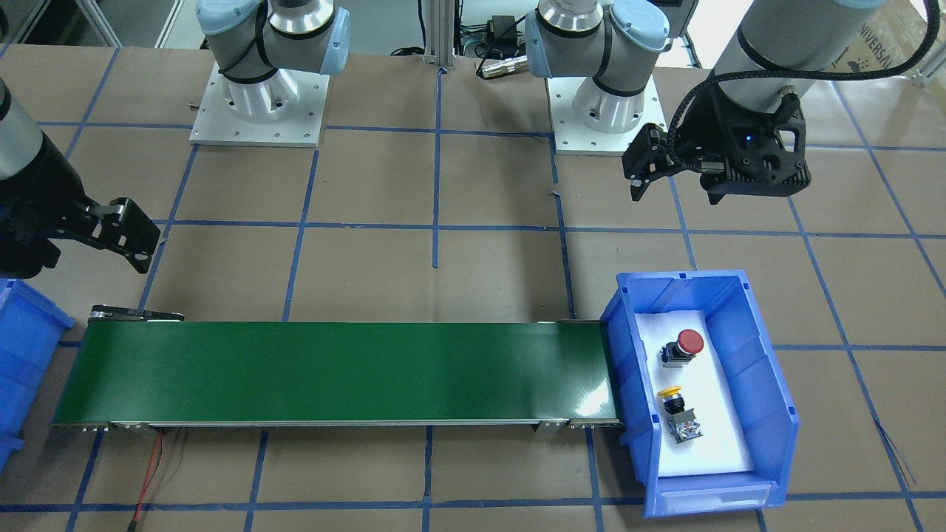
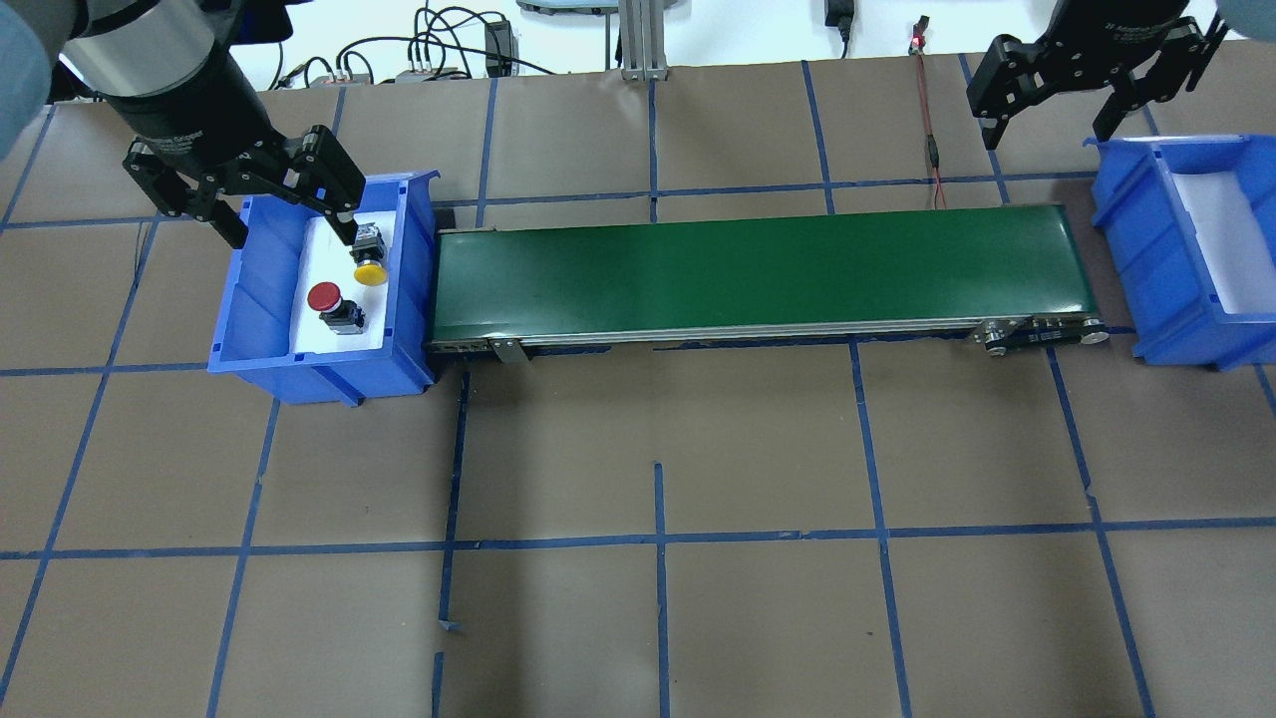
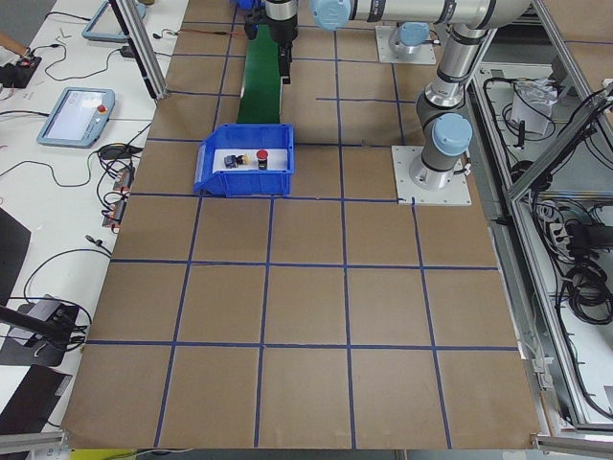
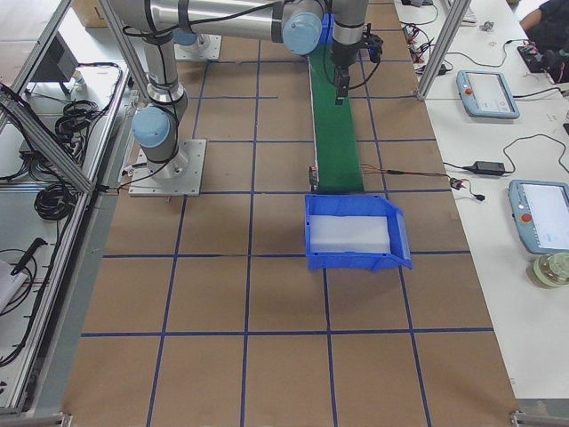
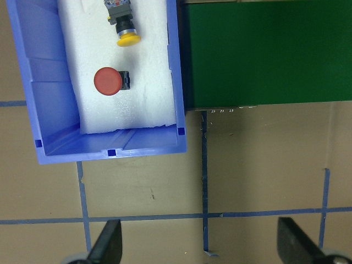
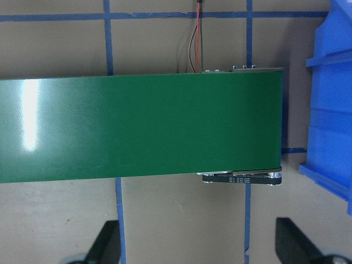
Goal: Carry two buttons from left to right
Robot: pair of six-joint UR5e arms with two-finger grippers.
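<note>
**Buttons.** Two are listed, a red-capped button (image 1: 690, 341) and a yellow-capped button (image 1: 671, 395). Each is laid on its side on a white foam liner (image 1: 728, 436), and they are near one another but not touching. The red one is placed nearer the robot's base. A black collar is seen on both, and a grey contact block on the yellow one.

**Left bin** (image 1: 776, 414). Blue plastic; both buttons are held in it. It is set against the robot's left end of the belt.

**Conveyor belt** (image 1: 332, 369). Green and glossy, run across the table between the two bins. A red-and-black wire (image 2: 932, 140) is led from its right end.

**Right bin** (image 2: 1126, 229). Blue, foam-lined, set just beyond the belt's right end.

**Left gripper** (image 2: 291, 235). Held high over the left bin, fingers spread wide, nothing grasped, clear of both buttons.

**Right gripper** (image 2: 1047, 135). Held above the belt's right end, fingers spread wide, nothing grasped.

**Table** (image 2: 758, 449). Covered in brown paper and marked into squares with blue tape. The arm bases are bolted to white plates (image 1: 259, 111).

**Room.** A white side bench is seen at the table's long edge across from the robot's bases, with teach pendants (image 3: 75, 110) and loose cables on it. Aluminium framing is seen behind the robot.
</note>
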